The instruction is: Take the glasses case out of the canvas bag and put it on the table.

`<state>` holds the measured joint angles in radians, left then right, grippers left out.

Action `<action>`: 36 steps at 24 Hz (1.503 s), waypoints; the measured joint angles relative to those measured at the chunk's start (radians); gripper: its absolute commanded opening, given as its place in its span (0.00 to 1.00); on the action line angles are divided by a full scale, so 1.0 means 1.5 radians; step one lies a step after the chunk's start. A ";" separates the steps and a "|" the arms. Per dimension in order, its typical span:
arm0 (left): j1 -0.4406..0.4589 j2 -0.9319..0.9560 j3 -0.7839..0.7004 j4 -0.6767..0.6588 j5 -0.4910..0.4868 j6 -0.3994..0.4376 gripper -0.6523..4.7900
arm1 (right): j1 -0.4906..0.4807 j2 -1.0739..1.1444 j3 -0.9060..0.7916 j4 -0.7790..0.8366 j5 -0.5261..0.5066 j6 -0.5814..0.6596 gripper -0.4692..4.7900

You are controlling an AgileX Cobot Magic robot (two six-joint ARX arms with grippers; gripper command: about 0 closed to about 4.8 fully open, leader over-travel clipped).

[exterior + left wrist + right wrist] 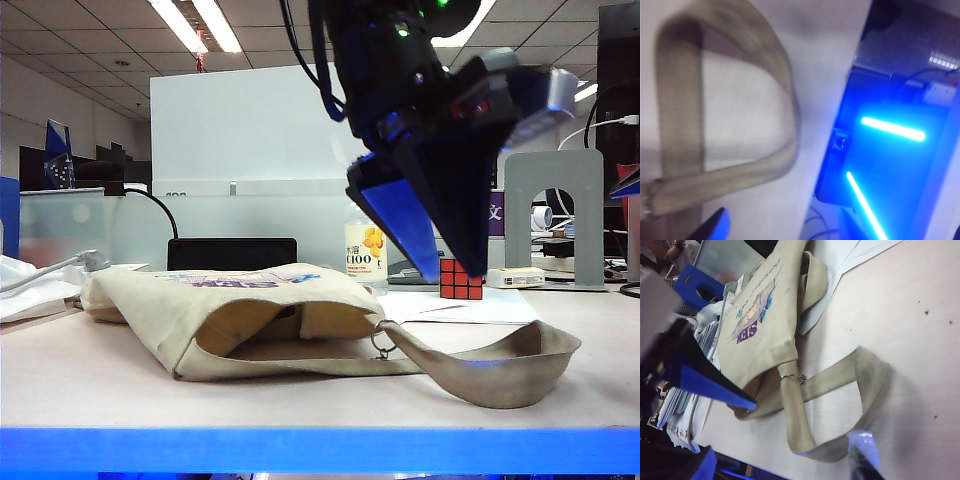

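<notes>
The beige canvas bag (240, 300) lies flat on the table (120, 390), its mouth facing the front edge and its strap loop (500, 370) trailing right. The glasses case is hidden; only the bag's yellowish inside shows. My left gripper (452, 275) hangs above the strap, right of the bag's mouth, open with nothing between its blue-padded fingers. In the left wrist view one fingertip (715, 229) shows above the table, near the strap (730, 170). My right gripper (780, 462) is open high above the table's front edge, looking at the bag (765, 325) and its metal ring (790, 376).
A red Rubik's cube (461, 279) stands behind the left gripper on white paper (470, 305). An orange-drink bottle (365, 250), a black box (232, 253), a grey bookend (553, 215) and a small white box (515, 277) line the back. Crumpled plastic (30, 285) lies far left.
</notes>
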<state>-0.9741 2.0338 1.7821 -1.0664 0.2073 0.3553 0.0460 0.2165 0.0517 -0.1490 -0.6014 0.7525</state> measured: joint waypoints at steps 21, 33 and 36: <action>-0.040 0.115 0.004 0.074 -0.031 -0.054 0.11 | 0.056 -0.044 0.000 -0.002 0.022 0.001 0.74; 0.083 -0.156 -0.003 0.375 0.001 -0.211 0.11 | 0.111 -0.072 0.008 0.001 0.022 -0.042 0.74; 0.090 -0.196 -0.003 0.442 0.026 -0.251 0.11 | 0.112 -0.072 0.008 0.001 0.022 -0.055 0.73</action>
<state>-0.8394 1.7397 1.7771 -0.4034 0.2466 -0.0216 0.2142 0.1085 0.0639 -0.1482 -0.5678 0.6693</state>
